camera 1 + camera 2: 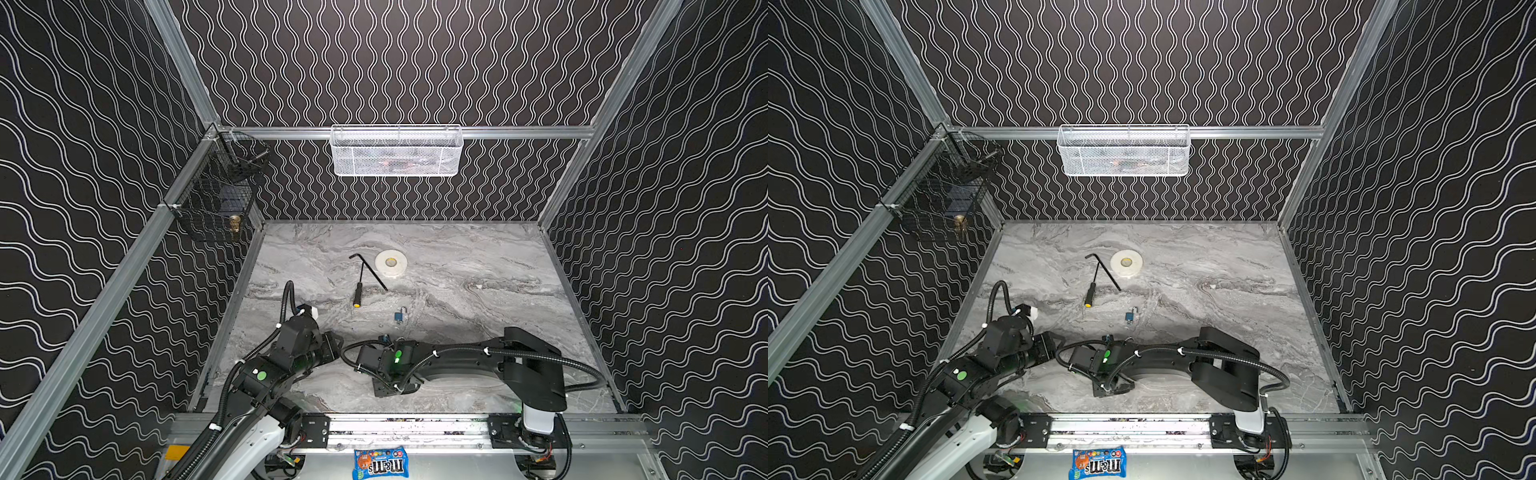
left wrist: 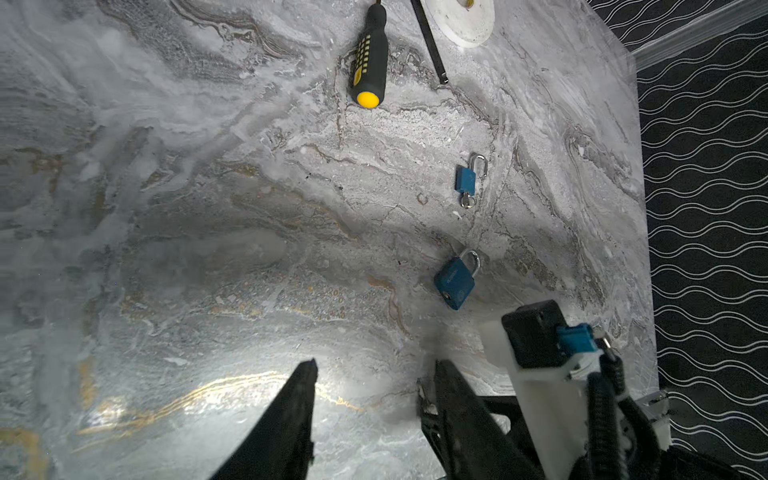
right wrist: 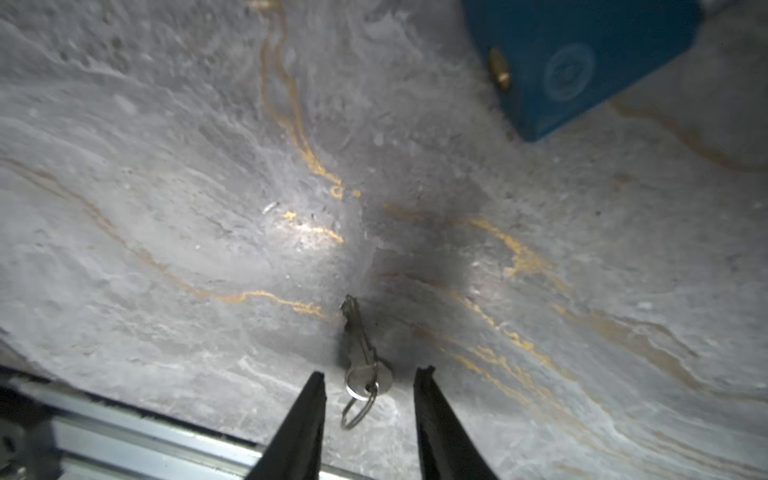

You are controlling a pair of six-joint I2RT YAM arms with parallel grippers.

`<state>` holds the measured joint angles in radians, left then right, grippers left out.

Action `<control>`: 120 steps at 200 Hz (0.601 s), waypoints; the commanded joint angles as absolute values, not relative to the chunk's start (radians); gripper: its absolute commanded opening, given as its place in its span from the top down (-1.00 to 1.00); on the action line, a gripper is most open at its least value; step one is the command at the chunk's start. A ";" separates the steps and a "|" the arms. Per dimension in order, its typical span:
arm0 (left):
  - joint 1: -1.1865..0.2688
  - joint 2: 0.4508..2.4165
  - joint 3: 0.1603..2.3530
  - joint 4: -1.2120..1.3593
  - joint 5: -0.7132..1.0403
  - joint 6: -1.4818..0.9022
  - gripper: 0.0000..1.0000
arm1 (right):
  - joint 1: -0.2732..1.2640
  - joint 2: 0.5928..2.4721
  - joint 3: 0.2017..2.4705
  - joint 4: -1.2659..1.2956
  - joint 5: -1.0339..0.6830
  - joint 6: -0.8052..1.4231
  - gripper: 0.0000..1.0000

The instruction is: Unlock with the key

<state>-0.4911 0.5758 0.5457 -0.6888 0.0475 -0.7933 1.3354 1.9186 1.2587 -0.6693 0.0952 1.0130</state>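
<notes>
Two blue padlocks lie on the desk [image 1: 478, 257]: the small padlock [image 2: 466, 178] nearer the screwdriver [image 2: 370, 54], the large padlock [image 2: 454, 282] farther from it. There are two keys: the inserted key [image 2: 467, 202] at the small padlock's base and the loose key [image 3: 361, 357]. There is one screwdriver, with one hex key [image 1: 374, 273] and one tape roll [image 1: 390, 263] beside it. Of two baskets, one is a white basket [image 1: 397, 151] and one a black basket [image 1: 216, 199]. There is one candy bag [image 1: 380, 463].

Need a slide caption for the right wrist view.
Right pincer open astride the silver key on the marble tabletop, not yet gripping; blue padlock lying nearby.
</notes>
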 commanded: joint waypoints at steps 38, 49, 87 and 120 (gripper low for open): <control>-0.491 0.566 0.525 -0.698 0.046 -0.813 0.00 | 1.341 1.942 1.250 -0.722 0.104 1.044 0.38; -0.489 0.571 0.522 -0.681 0.063 -0.817 0.01 | 1.341 1.942 1.253 -0.735 0.112 1.044 0.45; -0.491 0.589 0.522 -0.672 0.065 -0.814 0.00 | 1.342 1.913 1.228 -0.742 0.118 1.040 0.61; -0.490 0.605 0.512 -0.648 0.086 -0.827 0.00 | 1.341 1.906 1.221 -0.737 0.120 1.032 0.74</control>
<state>-0.4911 0.5953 0.5205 -0.6765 0.0658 -0.8108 1.3407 1.9030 1.2320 -0.6849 0.1101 1.0275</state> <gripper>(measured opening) 0.499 0.136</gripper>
